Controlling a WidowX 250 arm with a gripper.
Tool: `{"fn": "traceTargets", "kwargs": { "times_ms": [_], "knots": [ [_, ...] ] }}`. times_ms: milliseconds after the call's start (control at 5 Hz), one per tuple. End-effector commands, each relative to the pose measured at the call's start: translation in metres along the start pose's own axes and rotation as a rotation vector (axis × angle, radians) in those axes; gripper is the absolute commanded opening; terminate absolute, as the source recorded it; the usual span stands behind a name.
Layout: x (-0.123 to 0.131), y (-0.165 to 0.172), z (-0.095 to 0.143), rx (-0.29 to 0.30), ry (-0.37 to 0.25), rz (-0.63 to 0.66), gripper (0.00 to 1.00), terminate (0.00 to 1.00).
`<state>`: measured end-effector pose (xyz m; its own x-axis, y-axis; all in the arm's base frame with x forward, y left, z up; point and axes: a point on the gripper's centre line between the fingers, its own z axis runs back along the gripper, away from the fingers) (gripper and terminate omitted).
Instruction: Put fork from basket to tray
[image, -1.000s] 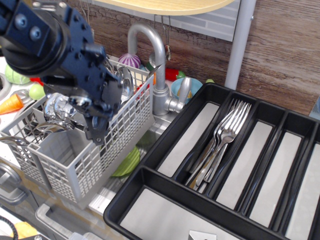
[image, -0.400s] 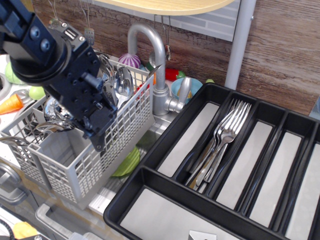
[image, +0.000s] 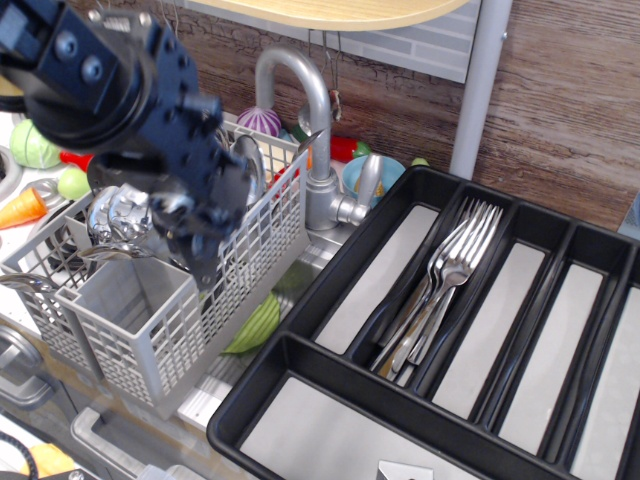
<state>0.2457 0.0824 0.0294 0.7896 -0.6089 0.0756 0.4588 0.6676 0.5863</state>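
Note:
The light grey grid-walled basket (image: 150, 335) stands at the left and holds shiny steel cutlery (image: 113, 218), mostly round-bowled pieces; I cannot pick out a fork in it. My black gripper (image: 204, 268) hangs over the basket's middle compartments with its fingers dipping inside near the right wall. The arm's body hides the fingertips' gap and whatever lies between them. The black tray (image: 300, 345) fills the right side. Several silver forks (image: 445, 275) lie in its second long compartment.
A steel faucet (image: 312, 120) rises just behind the basket and the tray's left corner. Toy vegetables (image: 35, 150) lie at the far left, and a green one (image: 255, 325) sits below the basket. A grey post (image: 480, 90) stands behind the tray.
The gripper has kept its place over the basket, its fingers staying low inside the compartments. The basket, the tray and the forks in the tray have not moved.

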Motion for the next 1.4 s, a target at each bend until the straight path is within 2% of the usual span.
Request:
{"fn": "traceTargets", "kwargs": {
  "times_ms": [0, 200, 400, 600, 800, 1000, 1200],
  "knots": [
    [0.016, 0.014, 0.044, 0.012, 0.069, -0.069, 0.00, 0.00],
    [0.032, 0.017, 0.081, 0.038, 0.133, -0.146, 0.00, 0.00],
    [0.048, 0.022, 0.102, -0.037, 0.181, -0.171, 0.00, 0.00],
    [0.078, 0.022, 0.115, -0.133, 0.212, -0.133, 0.00, 0.00],
    [0.105, 0.014, 0.118, -0.267, 0.227, -0.007, 0.00, 0.00],
    [0.126, 0.004, 0.108, -0.336, 0.195, 0.070, 0.00, 0.00],
    [0.139, 0.000, 0.105, -0.368, 0.160, 0.102, 0.00, 0.00]
  ]
}}
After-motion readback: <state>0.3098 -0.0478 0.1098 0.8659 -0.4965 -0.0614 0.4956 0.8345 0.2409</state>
